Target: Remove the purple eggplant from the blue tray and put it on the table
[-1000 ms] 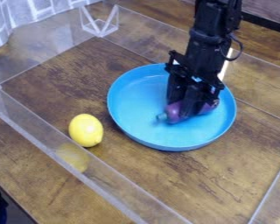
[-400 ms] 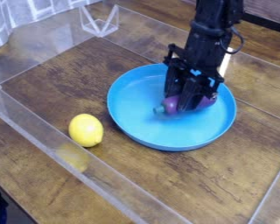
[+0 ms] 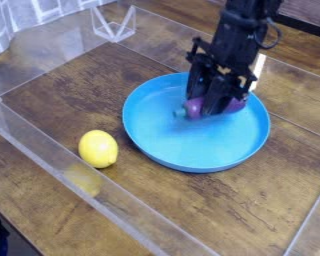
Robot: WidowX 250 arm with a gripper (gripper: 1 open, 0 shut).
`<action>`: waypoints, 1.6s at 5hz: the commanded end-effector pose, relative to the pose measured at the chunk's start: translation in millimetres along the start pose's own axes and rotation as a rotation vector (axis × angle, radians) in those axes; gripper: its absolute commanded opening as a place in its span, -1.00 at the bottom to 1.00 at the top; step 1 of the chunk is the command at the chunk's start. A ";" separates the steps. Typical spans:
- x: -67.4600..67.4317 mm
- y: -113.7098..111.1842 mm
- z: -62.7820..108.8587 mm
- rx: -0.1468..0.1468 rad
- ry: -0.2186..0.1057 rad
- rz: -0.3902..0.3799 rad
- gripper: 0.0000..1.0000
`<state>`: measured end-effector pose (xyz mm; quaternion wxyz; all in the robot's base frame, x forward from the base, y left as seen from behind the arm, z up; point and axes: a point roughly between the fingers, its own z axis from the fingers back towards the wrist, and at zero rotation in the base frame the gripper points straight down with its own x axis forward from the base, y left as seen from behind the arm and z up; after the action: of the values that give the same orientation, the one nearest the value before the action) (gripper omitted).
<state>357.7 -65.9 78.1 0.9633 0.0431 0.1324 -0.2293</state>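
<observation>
**Desk:** What do you have on the camera view?

**Me:** The gripper (image 3: 211,103) is clenched on the purple eggplant (image 3: 200,105), pointing steeply down over the blue tray (image 3: 163,140). Purple shows between and below the black fingers (image 3: 199,97), with a greyish bit at the left end.

**Desk:** Any change from a second ago?

**Me:** Yes. Back then the fingers sat low in the tray, with the eggplant down at the blue floor. Now the arm is higher and the eggplant has come up with it, and I see more bare blue under it than before. It is over the right half of the tray, inside the rim. I cannot tell whether it has cleared the floor entirely.

**Desk:** And the rest?

**Me:** The yellow lemon (image 3: 99,149) lies where it was, on the table (image 3: 69,90), left of the tray and apart from it. The tray has not shifted either.

**Desk:** The surface?

**Me:** Dark brown planks with clear grain. Clear acrylic walls (image 3: 36,135) run along the near left edge and the far side. The lemon's reflection shows in the near one.
</observation>
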 end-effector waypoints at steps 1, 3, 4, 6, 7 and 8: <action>-14.4 16.0 55.6 0.048 -0.111 0.050 -1.00; -33.8 36.2 69.3 0.076 -0.092 0.086 -1.00; -45.5 53.4 69.1 0.081 -0.082 0.112 -1.00; -50.0 63.6 66.4 0.097 -0.063 0.113 -1.00; -48.0 68.4 63.1 0.103 -0.054 0.113 -1.00; -45.3 72.7 59.4 0.109 -0.045 0.112 -1.00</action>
<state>360.2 4.2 128.2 0.9682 0.0925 0.1298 -0.1927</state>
